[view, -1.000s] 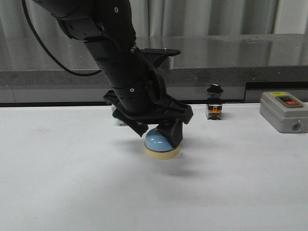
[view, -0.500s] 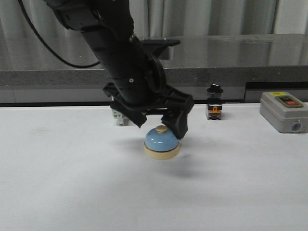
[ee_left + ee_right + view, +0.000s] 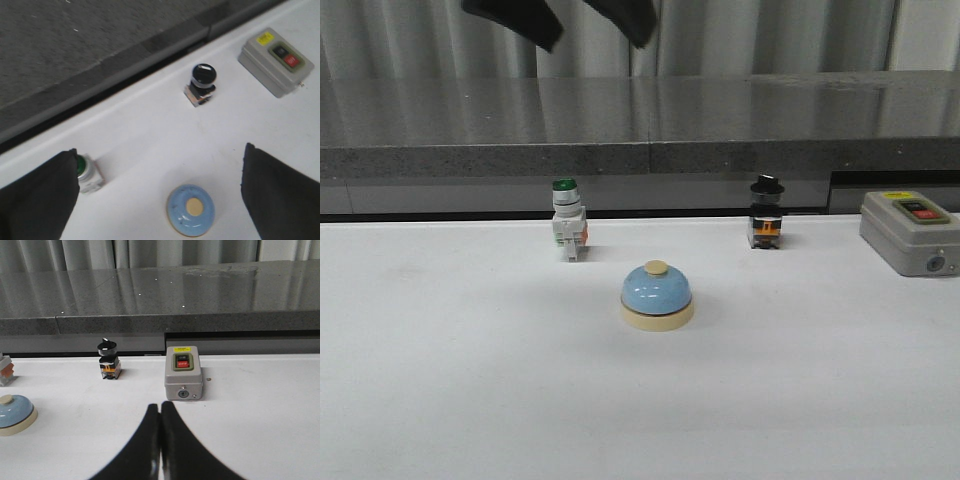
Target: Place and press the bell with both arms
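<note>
While the bell point(image 3: 657, 296) sat upright on the white table point(image 3: 470, 400), nothing was touching it — placing looked done to me and the press was what remained. The left gripper point(image 3: 556, 18) hung high above it, only its two black fingertips poking in at the top of the front view, spread wide apart and holding nothing. From its own wrist camera the left gripper point(image 3: 160, 192) looked straight down, with the bell point(image 3: 191, 210) lying between the two fingers point(image 3: 35, 200) and a touch toward one of them, cream knob facing up at the camera.

The right gripper point(image 3: 160, 440) was the other story: fingers pressed together to a point, nothing between them, sitting low near table level. From that gripper the bell point(image 3: 15, 412) lay well off to its left side and somewhat ahead, only partly in its view; the grey button box point(image 3: 183, 372) was nearly straight ahead of it and the black knob switch point(image 3: 108, 360) ahead and left.

So the relation that mattered: the bell's axis was vertical, knob on top, so any press had to come straight down on that knob. The left gripper was lined up over it but high up; the right one was already clenched like a poking tip but had to travel sideways and rise over the dome first. The green-capped switch point(image 3: 567, 232) stood behind the bell, apart from it.
</note>
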`<control>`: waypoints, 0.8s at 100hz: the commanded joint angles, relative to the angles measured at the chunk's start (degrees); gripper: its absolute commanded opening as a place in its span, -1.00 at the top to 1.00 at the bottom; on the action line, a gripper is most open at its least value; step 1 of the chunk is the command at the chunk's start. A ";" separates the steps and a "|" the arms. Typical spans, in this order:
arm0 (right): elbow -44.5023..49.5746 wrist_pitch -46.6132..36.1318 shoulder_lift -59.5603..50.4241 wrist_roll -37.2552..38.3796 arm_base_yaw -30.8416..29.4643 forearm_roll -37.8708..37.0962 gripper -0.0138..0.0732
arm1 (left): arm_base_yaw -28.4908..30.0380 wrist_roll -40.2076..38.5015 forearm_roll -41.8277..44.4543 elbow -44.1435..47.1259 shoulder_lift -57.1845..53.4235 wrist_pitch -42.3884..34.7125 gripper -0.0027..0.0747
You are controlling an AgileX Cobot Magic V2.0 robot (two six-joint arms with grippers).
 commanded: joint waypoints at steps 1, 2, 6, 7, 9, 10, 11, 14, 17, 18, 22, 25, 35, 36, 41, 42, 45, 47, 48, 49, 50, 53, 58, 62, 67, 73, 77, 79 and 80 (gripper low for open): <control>-0.85 -4.87 -0.89 -0.19 -0.50 -0.48 0.82 | 2.75 -0.04 -0.43 0.48 -5.92 -4.29 -0.67; -0.85 -4.87 -0.89 -0.19 -0.50 -0.48 0.82 | 3.03 -0.04 -0.43 0.76 -6.19 -4.57 -0.67; -0.85 -4.87 -0.89 -0.19 -0.50 -0.48 0.82 | 4.77 -0.04 -0.43 2.54 -7.91 -5.26 -0.67; -0.85 -4.87 -0.89 -0.19 -0.50 -0.48 0.82 | 5.38 -0.04 -0.43 2.86 -8.18 -5.56 -0.67; -0.85 -4.87 -0.89 -0.19 -0.50 -0.48 0.82 | 5.98 -0.04 -0.43 3.89 -9.06 -5.97 -0.67; -0.85 -4.87 -0.89 -0.19 -0.50 -0.48 0.82 | 6.59 -0.04 -0.43 4.61 -9.35 -6.10 -0.67; -0.85 -4.87 -0.89 -0.19 -0.50 -0.48 0.82 | 6.89 -0.04 -0.43 4.98 -9.95 -6.37 -0.67; -0.85 -4.87 -0.89 -0.19 -0.50 -0.48 0.82 | 8.42 -0.04 -0.43 6.53 -11.17 -6.93 -0.67; -0.85 -4.87 -0.89 -0.19 -0.50 -0.48 0.82 | 9.70 -0.04 -0.55 8.57 -12.41 -7.57 -0.67; -0.85 -4.87 -0.89 -0.19 -0.50 -0.48 0.82 | 10.02 -0.04 -0.55 9.00 -13.03 -7.91 -0.67; -0.85 -4.87 -0.89 -0.19 -0.50 -0.48 0.82 | 11.93 -0.04 -0.98 11.67 -14.68 -8.82 -0.67; -0.85 -4.87 -0.89 -0.19 -0.50 -0.48 0.82 | 13.15 -0.04 -1.57 13.46 -16.36 -9.72 -0.67; -0.85 -4.87 -0.89 -0.19 -0.50 -0.48 0.82 | 17.15 -0.04 -3.23 19.65 -21.24 -11.90 -0.67; -0.85 -4.87 -0.89 -0.19 -0.50 -0.48 0.82 | 17.36 -0.04 -3.18 20.53 -21.59 -12.03 -0.67; -0.85 -4.87 -0.89 -0.19 -0.50 -0.48 0.82 | 18.68 -0.04 -3.45 23.50 -24.41 -12.81 -0.67; -0.85 -4.87 -0.89 -0.19 -0.50 -0.48 0.82 | 19.00 -0.04 -3.45 23.92 -24.77 -13.09 -0.67; -0.85 -4.87 -0.89 -0.19 -0.50 -0.48 0.82 | 19.55 -0.04 -3.45 26.00 -26.24 -13.47 -0.67; -0.85 -4.87 -0.89 -0.19 -0.50 -0.48 0.82 | 19.88 -0.04 -3.45 27.20 -27.32 -13.66 -0.67; -0.85 -4.87 -0.89 -0.19 -0.50 -0.48 0.82 | 19.99 -0.04 -3.45 27.60 -28.02 -13.85 -0.67; -0.85 -4.87 -0.89 -0.19 -0.50 -0.48 0.82 | 20.10 -0.04 -3.45 28.00 -28.38 -14.12 -0.67; -0.85 -4.87 -0.89 -0.19 -0.50 -0.48 0.82 | 20.24 -0.04 -3.45 28.79 -28.74 -14.23 -0.67; -0.85 -4.87 -0.89 -0.19 -0.50 -0.48 0.82 | 20.39 -0.04 -3.45 30.36 -30.60 -14.80 -0.67; -0.85 -4.87 -0.89 -0.19 -0.50 -0.48 0.82 | 20.49 -0.04 -3.45 32.92 -33.17 -15.49 -0.67; -0.85 -4.87 -0.89 -0.19 -0.50 -0.48 0.82 | 20.49 -0.04 -3.45 35.01 -35.46 -16.08 -0.67; -0.85 -4.87 -0.89 -0.19 -0.50 -0.48 0.82 | 20.49 -0.04 -3.66 37.21 -38.13 -16.66 -0.66; -0.85 -4.87 -0.89 -0.19 -0.50 -0.48 0.82 | 20.49 -0.04 -4.58 39.70 -41.29 -17.09 -0.66; -0.85 -4.87 -0.89 -0.19 -0.50 -0.48 0.82 | 20.49 -0.04 -4.71 40.99 -43.65 -17.20 -0.66; -0.85 -4.87 -0.89 -0.19 -0.50 -0.48 0.82 | 20.49 -0.04 -4.71 41.75 -44.76 -17.20 -0.66; -0.85 -4.87 -0.89 -0.19 -0.50 -0.48 0.82 | 20.49 -0.04 -4.71 42.24 -45.13 -17.20 -0.66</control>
